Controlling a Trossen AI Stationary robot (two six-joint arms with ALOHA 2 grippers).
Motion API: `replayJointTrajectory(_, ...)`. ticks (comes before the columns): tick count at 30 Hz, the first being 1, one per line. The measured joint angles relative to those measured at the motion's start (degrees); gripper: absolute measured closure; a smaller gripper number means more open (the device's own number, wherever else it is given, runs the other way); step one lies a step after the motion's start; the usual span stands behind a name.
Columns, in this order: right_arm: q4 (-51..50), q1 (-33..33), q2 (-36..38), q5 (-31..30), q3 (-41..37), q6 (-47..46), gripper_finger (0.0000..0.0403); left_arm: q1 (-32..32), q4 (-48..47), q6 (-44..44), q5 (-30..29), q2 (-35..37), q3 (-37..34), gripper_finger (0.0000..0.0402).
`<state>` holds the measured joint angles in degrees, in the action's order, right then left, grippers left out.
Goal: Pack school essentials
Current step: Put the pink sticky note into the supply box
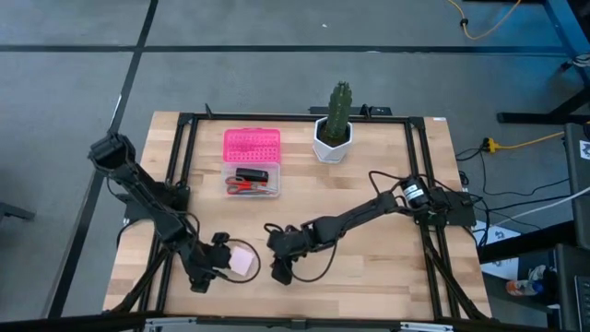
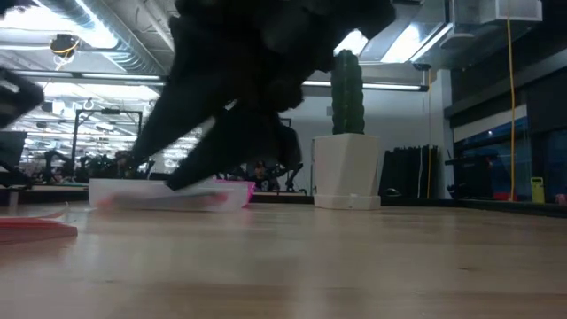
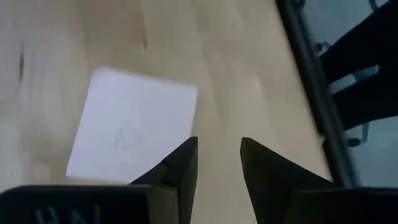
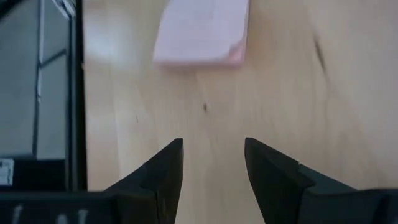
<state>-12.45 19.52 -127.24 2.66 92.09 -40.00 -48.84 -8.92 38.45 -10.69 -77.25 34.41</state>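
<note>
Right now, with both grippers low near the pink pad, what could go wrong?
1. The left gripper and right gripper flank the pad at the table's front; both closing in could make them collide.
2. In the left wrist view the pad lies flat, off to one side of the open fingers, so a grasp may only push it.
3. The box already holds scissors and a black block, leaving little room.

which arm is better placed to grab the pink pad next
Probably the left. In the high view the left gripper sits right beside the pink square pad, and its wrist view shows open fingers at the pad's edge. The right gripper, also open, is a little farther off.
</note>
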Motion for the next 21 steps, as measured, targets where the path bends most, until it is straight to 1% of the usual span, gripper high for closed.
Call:
replayJointTrajectory(2,-2.2,0.75,0.0,0.08,0.0,-0.04,0.0231,-0.04,-5.31,-0.4,-0.35,-0.56,4.97,0.0286)
replayJointTrajectory(4,-4.04,1.43,0.0,0.06,0.0,0.01,0.0231,-0.21,-13.6,-2.19,-2.0,-1.53,11.89,0.0286)
replayJointTrajectory(6,-5.52,1.96,0.0,0.06,0.0,0.01,0.0231,-0.88,-20.43,-3.73,-6.06,-2.56,18.4,0.0286)
replayJointTrajectory(9,-5.79,2.51,0.0,0.09,0.0,0.01,0.0231,-1.9,-24.87,-4.5,-11.69,-4.28,25.11,0.0286)
replayJointTrajectory(13,-5.38,2.52,0.0,0.04,0.0,0.13,0.0231,-2.68,-25.21,-1.66,-13.52,-5.91,28.82,0.0286)
replayJointTrajectory(16,-5.19,2.52,0.0,0.02,0.0,1.08,0.0231,-2.64,-24.87,-0.62,-13.91,-6.65,29.1,0.0286)
replayJointTrajectory(18,-4.71,2.52,0.0,0.02,0.0,1.56,0.0231,-2.67,-26.86,-0.05,-13.93,-7.48,29.1,0.0286)
replayJointTrajectory(21,-4.29,2.52,0.01,0.02,0.0,1.3,0.0231,-2.72,-32.5,3.72,-13.17,-9.69,29.1,0.0286)
